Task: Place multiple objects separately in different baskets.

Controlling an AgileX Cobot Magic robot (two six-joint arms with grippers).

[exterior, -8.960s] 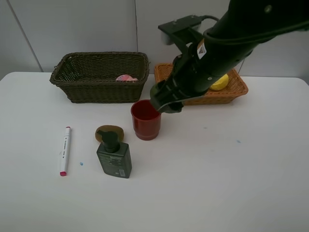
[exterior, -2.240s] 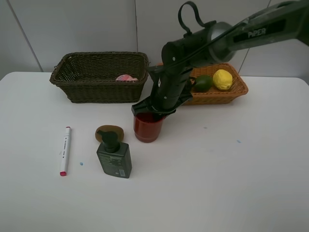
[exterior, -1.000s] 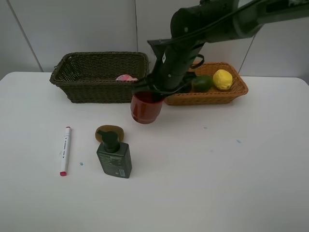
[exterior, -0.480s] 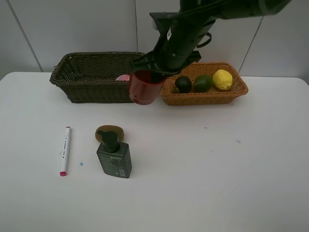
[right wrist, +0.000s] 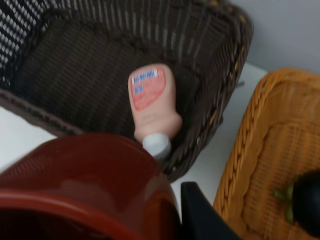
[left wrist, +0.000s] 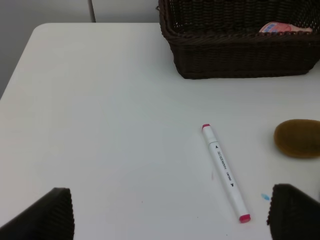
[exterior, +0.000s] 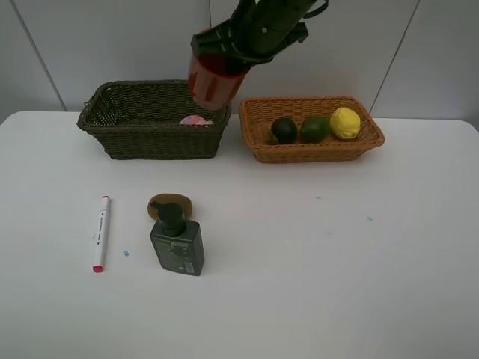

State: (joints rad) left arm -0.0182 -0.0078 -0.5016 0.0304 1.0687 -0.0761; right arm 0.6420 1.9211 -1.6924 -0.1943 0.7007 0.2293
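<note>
Raised the red cup [exterior: 211,82] off the counter [exterior: 299,262] to above the right end of the dark wicker basket [exterior: 150,139], right fingers [right wrist: 199,215] clamped on its rim, left fingers [left wrist: 47,215] spread empty, release likely next.

- A robot test lab, not a home: a bare white table [exterior: 374,284] fills the lower frame.
- Plain grey panelled wall [exterior: 112,45] across the top.
- Black robot arm [exterior: 263,22] at upper centre, with a dark basket [exterior: 150,142] and a tan basket [exterior: 314,153] set out as props.
</note>
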